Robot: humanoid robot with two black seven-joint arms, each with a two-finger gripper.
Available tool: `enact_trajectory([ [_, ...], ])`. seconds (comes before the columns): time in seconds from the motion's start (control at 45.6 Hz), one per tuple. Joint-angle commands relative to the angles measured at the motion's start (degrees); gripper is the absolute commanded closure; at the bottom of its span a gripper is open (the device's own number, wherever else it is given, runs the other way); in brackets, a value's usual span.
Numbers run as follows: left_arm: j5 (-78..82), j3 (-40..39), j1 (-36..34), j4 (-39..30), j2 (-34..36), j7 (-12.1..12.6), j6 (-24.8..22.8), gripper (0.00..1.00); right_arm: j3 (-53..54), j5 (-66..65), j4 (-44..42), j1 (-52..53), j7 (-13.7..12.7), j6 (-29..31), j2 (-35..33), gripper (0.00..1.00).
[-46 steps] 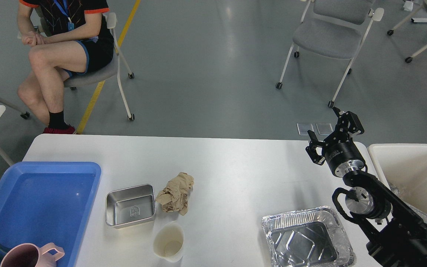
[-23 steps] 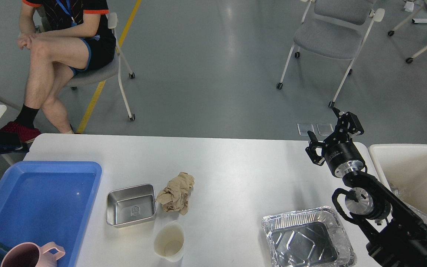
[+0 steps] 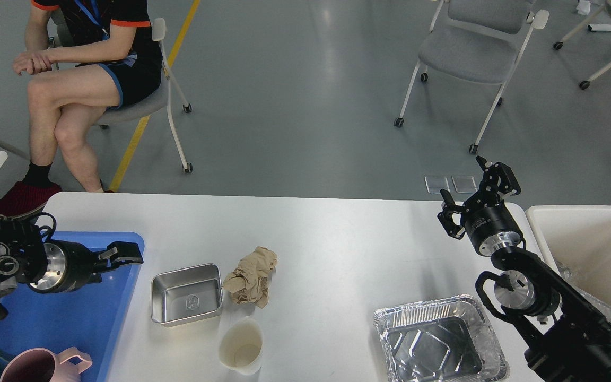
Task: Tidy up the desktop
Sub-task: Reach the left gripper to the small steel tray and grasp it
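The white desktop (image 3: 337, 239) holds a small steel tray (image 3: 186, 294), a crumpled brown paper ball (image 3: 251, 276) touching its right side, a cream plastic cup (image 3: 242, 345) in front of them, and a foil tray (image 3: 438, 342) at the front right. My left gripper (image 3: 125, 255) hangs over the right edge of the blue tray (image 3: 45, 318), left of the steel tray and pointing right; its fingers overlap, so its state is unclear. My right gripper (image 3: 472, 191) is open and empty above the table's far right corner.
A pink mug (image 3: 45, 366) stands at the blue tray's front edge. A cream-white bin (image 3: 592, 244) stands off the table's right side. A seated person (image 3: 77, 69) and grey wheeled chairs (image 3: 470, 53) are beyond the far edge.
My left arm has swung in from the left edge and now reaches over the blue tray. The seated person has shifted his legs. The right arm has not moved.
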Motion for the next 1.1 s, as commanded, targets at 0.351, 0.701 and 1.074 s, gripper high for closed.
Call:
enact_trajectory([
  [0.351,0.19,0.73,2.82,4.56,-9.49,-0.18,6.84,0.12,-0.06,-0.04,-0.01,-0.1,0.0,0.0,0.0,0.0],
  [0.701,2.47,0.73,6.51,5.61,-11.43,-0.09,7.9,0.38,-0.15,-0.04,-0.1,-0.19,0.0,0.0,0.0,0.0],
  [1.074,2.47,0.73,7.48,9.39,-14.06,9.66,7.54,1.0,-0.15,-0.04,-0.1,-0.36,0.0,0.0,0.0,0.0],
])
